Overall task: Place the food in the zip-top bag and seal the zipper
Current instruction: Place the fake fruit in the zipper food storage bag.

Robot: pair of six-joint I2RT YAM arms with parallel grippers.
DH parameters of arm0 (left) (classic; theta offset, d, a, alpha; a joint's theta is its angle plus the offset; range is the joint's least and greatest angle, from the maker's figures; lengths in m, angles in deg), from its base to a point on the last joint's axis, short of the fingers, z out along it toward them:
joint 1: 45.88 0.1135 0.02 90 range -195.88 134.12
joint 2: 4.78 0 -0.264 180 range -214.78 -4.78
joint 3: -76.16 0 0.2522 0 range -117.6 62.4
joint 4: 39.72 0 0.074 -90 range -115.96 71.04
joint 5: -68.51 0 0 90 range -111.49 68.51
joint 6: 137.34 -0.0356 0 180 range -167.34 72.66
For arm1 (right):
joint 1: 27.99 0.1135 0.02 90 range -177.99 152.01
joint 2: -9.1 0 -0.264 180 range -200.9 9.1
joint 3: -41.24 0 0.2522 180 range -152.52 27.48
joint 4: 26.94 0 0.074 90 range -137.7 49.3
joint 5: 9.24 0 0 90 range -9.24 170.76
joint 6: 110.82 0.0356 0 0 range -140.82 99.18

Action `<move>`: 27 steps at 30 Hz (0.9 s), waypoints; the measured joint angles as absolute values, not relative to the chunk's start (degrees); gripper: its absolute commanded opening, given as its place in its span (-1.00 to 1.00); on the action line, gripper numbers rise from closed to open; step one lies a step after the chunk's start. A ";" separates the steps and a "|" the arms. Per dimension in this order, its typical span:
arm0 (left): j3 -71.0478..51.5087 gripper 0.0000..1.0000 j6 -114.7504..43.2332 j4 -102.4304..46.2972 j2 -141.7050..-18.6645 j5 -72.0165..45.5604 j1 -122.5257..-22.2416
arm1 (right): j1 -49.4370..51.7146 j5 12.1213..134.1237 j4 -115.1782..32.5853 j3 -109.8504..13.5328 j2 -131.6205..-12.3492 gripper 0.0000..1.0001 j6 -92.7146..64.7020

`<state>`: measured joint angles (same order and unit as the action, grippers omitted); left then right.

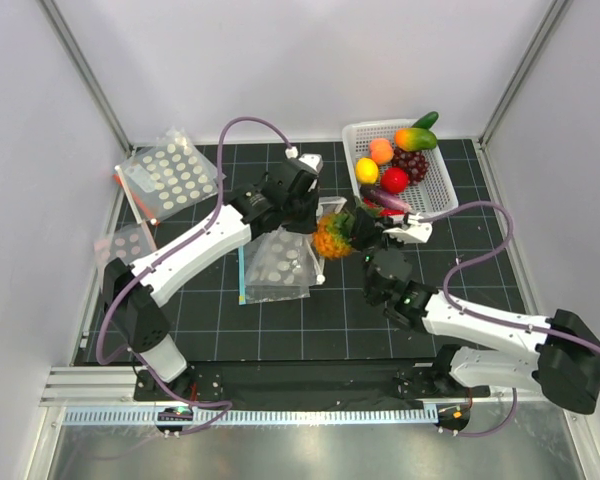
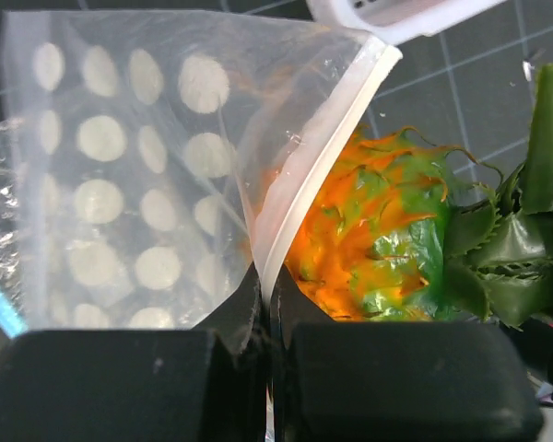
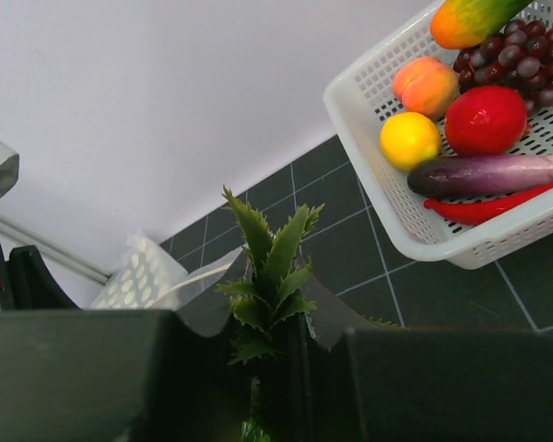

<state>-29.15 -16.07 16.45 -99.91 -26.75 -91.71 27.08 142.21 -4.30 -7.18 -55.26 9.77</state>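
Observation:
The dotted zip-top bag (image 1: 275, 265) lies at the mat's centre with its mouth raised to the right. My left gripper (image 2: 267, 290) is shut on the white zipper (image 2: 304, 193) strip at the mouth edge. The orange pineapple (image 1: 330, 240) hangs just at that mouth, its body (image 2: 369, 239) right beside the strip. My right gripper (image 3: 281, 322) is shut on the pineapple's green crown (image 3: 272, 262). The red fruit (image 3: 485, 120), purple eggplant (image 3: 488, 173) and red chili (image 3: 484, 210) lie in the white basket (image 3: 358, 157).
The basket (image 1: 448, 170) stands at the back right and also holds a peach (image 1: 381, 151), lemon (image 1: 367, 170), mango (image 1: 415, 138) and dark grapes (image 1: 412, 160). Two more dotted bags (image 1: 170, 178) (image 1: 128, 242) lie at the back left. Walls close in on three sides.

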 measured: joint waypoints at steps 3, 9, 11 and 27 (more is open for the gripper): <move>-28.73 -0.99 -16.07 14.59 -99.91 -26.11 -92.54 | 27.41 141.69 -4.32 -3.38 -48.70 -0.98 9.83; -25.96 -1.00 -15.59 10.35 -99.91 -25.74 -93.00 | 27.45 140.12 -2.13 0.38 -34.61 -0.98 10.36; -25.15 -1.00 -14.91 9.54 -99.91 -24.87 -92.89 | 27.45 139.68 -0.56 1.54 -31.15 -0.98 10.55; -21.04 -0.99 -9.89 3.16 -99.19 -15.71 -92.08 | 26.53 133.03 19.61 11.51 -30.13 -0.98 15.06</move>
